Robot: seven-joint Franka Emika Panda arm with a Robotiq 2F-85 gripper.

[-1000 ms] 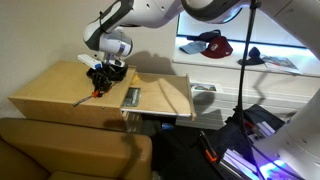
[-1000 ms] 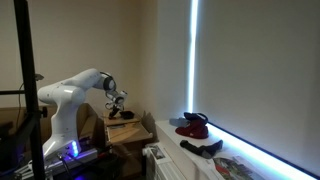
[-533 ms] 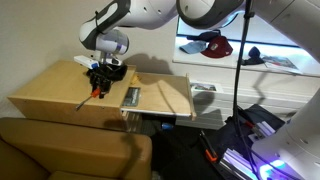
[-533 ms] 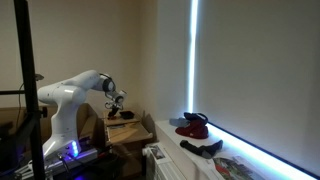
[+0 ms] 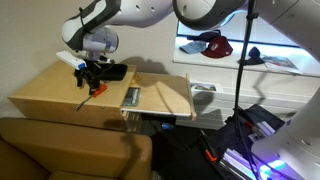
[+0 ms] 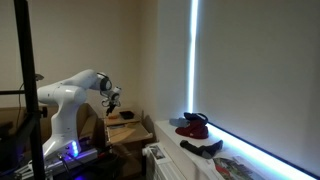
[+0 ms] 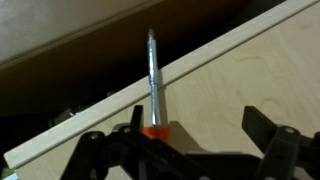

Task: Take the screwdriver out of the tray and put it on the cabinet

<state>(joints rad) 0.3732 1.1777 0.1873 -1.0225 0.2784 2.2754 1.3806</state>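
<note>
The screwdriver (image 5: 91, 94), with an orange-red handle and a thin shaft, lies flat on the light tan cabinet (image 5: 50, 95), just in front of the black tray (image 5: 112, 72). My gripper (image 5: 90, 70) hangs open above it, holding nothing. In the wrist view the screwdriver (image 7: 152, 85) points away towards the cabinet (image 7: 240, 80) edge. Its handle end sits by one finger of the open gripper (image 7: 196, 122). In an exterior view the gripper (image 6: 112, 97) hovers over the cabinet (image 6: 128, 135).
A flat grey-green booklet (image 5: 131, 97) lies in the pulled-out drawer to the right of the screwdriver. A brown padded couch (image 5: 70, 148) stands in front of the cabinet. A black cable hangs to the right, and a shelf with a red cap (image 5: 212, 45) is behind.
The gripper was shut on the screwdriver low over the cabinet. It has opened, left the screwdriver lying on the top, and risen and shifted a little to the left.
</note>
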